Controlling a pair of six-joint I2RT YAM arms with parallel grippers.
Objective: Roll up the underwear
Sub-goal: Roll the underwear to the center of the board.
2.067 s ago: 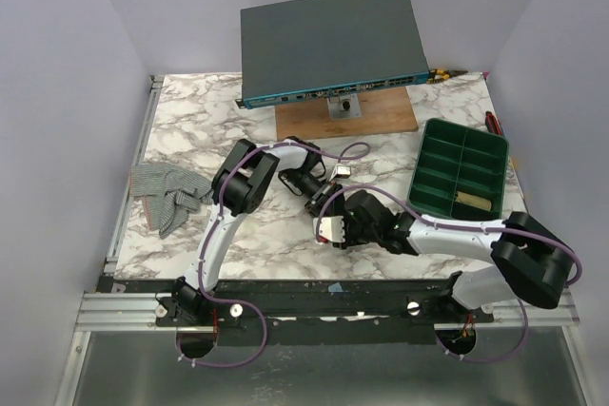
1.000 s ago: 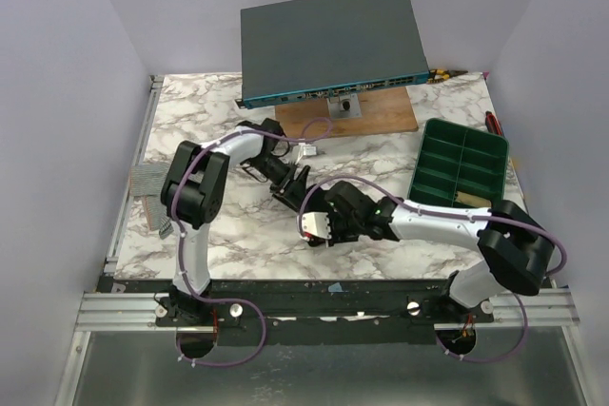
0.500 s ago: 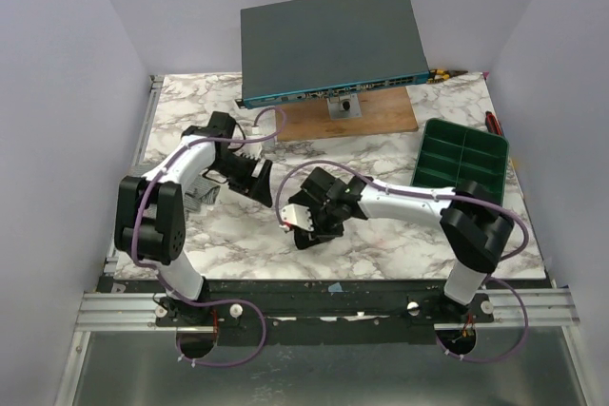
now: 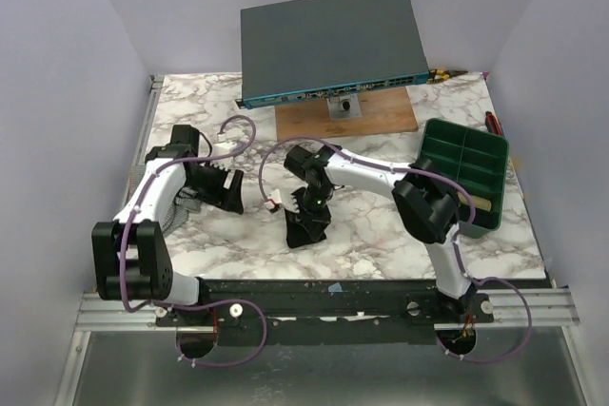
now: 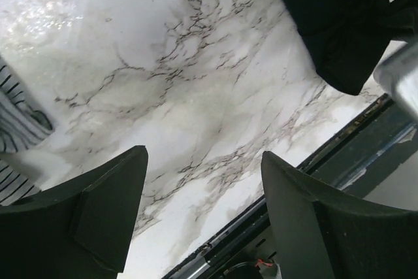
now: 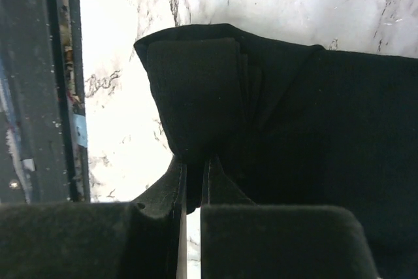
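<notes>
- One black rail (image 4: 333,297) runs along the near edge of a white marble table (image 4: 238,240) with grey veins.
- Just behind that edge, about mid-width, the black underwear (image 4: 306,233) sits bunched on the marble. One end is folded over into a thick, rounded lump.
- Directly above it the right gripper (image 4: 306,208) points down. Its jaws are nearly closed and pinch a fold of the fabric. In the wrist view the cloth runs out beyond the fingertips and fills most of the frame.
- Left of the underwear and apart from it, the left gripper (image 5: 202,161) hangs low with its jaws spread wide. Only bare marble and part of the black rail show between them.
- Beside that gripper's left finger lies a grey striped cloth (image 5: 16,129), crumpled near the table's left side.
- Farther back on the right stands a green tray (image 4: 463,130) divided into compartments.
- At the far edge a grey switch (image 4: 333,40) rests tilted on a wooden board (image 4: 381,121).
- Plain lavender walls (image 4: 57,45) close in the left, right and far sides.
</notes>
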